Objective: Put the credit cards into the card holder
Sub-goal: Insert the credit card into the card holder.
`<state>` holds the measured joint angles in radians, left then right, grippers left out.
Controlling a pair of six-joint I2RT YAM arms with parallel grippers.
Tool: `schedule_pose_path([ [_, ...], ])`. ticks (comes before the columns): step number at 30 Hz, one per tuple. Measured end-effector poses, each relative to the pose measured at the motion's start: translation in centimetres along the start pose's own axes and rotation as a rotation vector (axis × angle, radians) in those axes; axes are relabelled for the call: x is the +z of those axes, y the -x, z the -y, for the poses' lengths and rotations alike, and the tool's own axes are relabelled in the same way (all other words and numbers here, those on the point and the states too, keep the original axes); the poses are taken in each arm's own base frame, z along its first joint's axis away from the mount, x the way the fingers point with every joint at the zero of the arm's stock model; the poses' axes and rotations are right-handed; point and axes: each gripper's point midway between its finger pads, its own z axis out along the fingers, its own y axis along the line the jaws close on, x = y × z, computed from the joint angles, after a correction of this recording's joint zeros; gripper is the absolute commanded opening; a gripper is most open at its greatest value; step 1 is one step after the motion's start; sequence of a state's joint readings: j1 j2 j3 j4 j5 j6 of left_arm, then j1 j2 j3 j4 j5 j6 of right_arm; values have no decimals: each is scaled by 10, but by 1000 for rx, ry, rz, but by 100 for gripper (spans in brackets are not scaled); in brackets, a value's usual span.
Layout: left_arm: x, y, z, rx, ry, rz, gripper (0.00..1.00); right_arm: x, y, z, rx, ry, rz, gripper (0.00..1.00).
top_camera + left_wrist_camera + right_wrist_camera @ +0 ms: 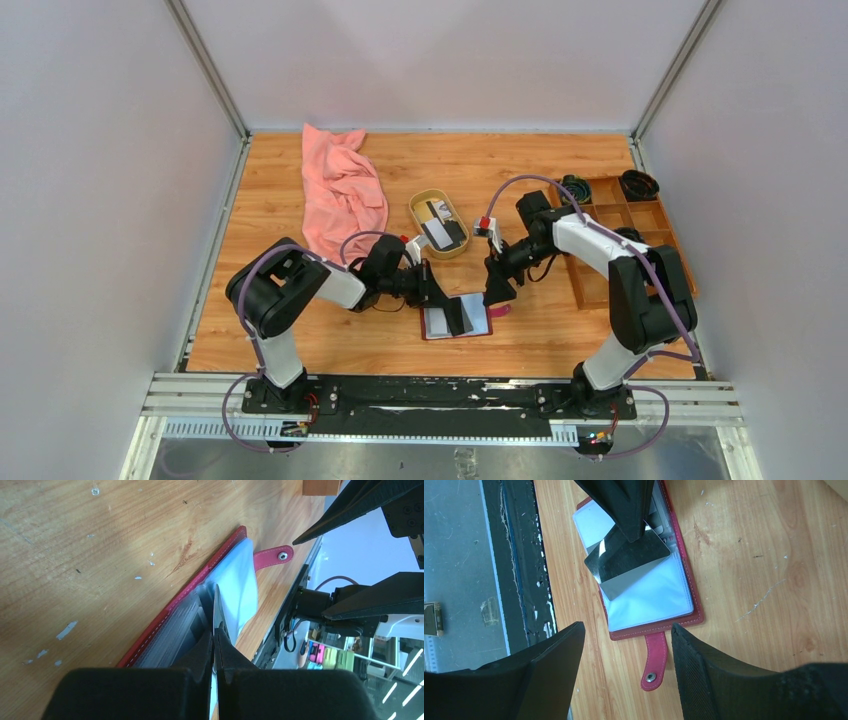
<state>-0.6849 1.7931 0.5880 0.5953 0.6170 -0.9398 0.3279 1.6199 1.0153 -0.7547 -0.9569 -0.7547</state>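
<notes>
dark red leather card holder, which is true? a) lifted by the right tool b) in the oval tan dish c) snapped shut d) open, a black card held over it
d: the dark red leather card holder lies open, the left tool pinching a thin black card over it

Card (626,562) over card holder (656,600); dish (412,208) behind
</notes>
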Motion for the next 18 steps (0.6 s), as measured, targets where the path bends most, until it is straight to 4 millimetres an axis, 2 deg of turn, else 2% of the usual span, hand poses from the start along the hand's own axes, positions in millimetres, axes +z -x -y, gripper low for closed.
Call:
schedule_pose_path([
  [11,0,-1,0,-62,24,-18,1,2,0,-2,-6,7,-5,68],
  [18,2,0,1,-75,37,-32,8,2,0,-3,-7,8,-6,67],
])
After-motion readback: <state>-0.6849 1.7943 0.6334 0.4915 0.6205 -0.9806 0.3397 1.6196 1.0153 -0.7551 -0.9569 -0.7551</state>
